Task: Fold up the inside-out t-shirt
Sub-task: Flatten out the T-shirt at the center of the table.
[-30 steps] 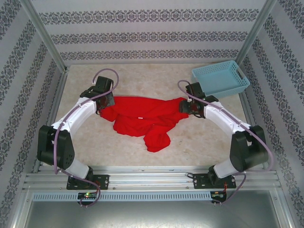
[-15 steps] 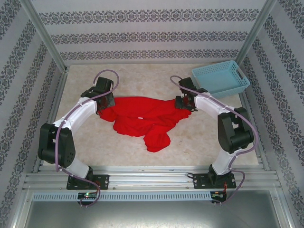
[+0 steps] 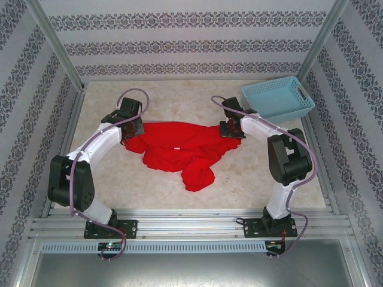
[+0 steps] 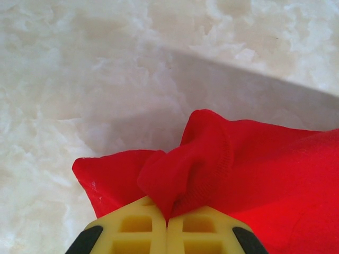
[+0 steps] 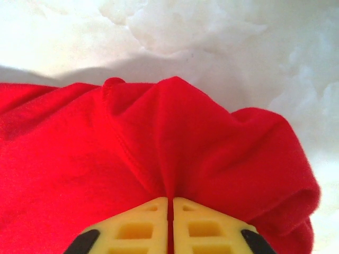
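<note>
Left arm (image 3: 99, 143), right arm (image 3: 258, 125) wearing white shells, black joint housings. Grey-purple cable (image 3: 134, 89) looping off each wrist, trailing to black bases (image 3: 109, 228) at 7 and 5 o'clock. Fingers (image 4: 132, 227) showing yellow, square-pocketed, black corners at 8 and 4 o'clock.

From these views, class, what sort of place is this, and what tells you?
Probably a robot test cell, not a home: left arm and right arm bolted to a metal rail, patterned panels walling a small table holding a red t-shirt.

Right fingers (image 5: 139, 225) have closed onto the t-shirt (image 5: 79, 153).
</note>
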Robot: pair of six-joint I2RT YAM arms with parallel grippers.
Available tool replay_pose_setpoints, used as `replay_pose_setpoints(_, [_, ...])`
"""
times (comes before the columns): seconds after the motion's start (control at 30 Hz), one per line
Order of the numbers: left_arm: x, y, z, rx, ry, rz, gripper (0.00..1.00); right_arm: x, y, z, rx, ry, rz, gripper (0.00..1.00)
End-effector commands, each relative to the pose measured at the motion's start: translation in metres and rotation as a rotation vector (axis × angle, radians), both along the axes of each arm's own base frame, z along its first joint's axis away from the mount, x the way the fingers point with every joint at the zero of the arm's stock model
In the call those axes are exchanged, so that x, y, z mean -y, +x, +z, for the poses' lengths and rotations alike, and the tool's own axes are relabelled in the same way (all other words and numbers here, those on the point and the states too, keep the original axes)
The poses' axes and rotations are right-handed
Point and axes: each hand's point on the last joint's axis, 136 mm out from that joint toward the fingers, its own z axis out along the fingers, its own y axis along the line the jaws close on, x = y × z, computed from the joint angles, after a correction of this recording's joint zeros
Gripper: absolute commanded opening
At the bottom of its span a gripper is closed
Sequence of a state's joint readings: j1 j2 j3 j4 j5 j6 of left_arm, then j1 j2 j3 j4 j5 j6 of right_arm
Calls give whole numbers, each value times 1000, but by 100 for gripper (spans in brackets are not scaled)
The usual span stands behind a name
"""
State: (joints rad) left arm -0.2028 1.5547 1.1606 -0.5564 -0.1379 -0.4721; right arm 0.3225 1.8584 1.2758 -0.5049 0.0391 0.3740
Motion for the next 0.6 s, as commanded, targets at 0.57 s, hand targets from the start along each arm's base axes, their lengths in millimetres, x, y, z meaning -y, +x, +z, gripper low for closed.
replay_pose_setpoints(0.57, [1, -59, 227, 602, -146, -105, 0, 33, -83, 276, 570, 114, 12, 0])
